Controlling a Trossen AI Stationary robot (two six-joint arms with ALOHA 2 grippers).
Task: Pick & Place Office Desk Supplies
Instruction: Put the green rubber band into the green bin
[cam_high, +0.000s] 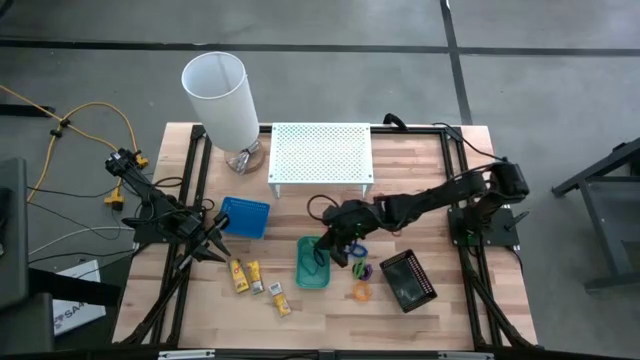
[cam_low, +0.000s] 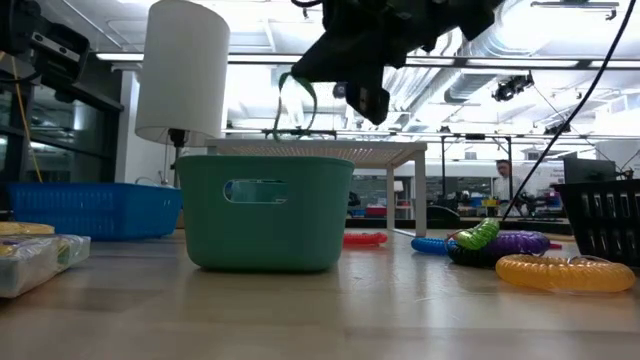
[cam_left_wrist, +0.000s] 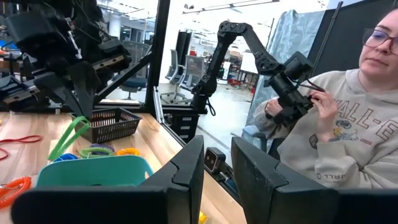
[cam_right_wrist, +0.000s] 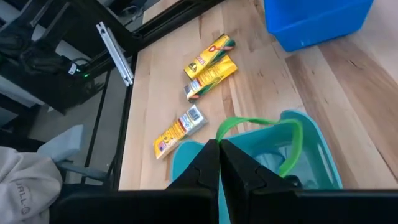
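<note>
step: placing green ring (cam_right_wrist: 283, 140) into teal tray (cam_high: 313, 268) | right gripper (cam_high: 335, 250) fingers pinching ring, frame centre | next: release over tray | left gripper (cam_high: 212, 243) waits mid-left, fingers slightly spread, empty

**Layout on the counter**

The lamp (cam_high: 222, 100) stands at the back left of the counter (cam_high: 440, 200), the perforated shelf (cam_high: 321, 152) just beside it to the right. Before them, left to right: one tray (cam_high: 243, 217), another tray (cam_high: 314, 265), loose rings (cam_high: 360, 282), a basket (cam_high: 407, 281). Three small packs (cam_high: 256, 281) lie at front left.
</note>
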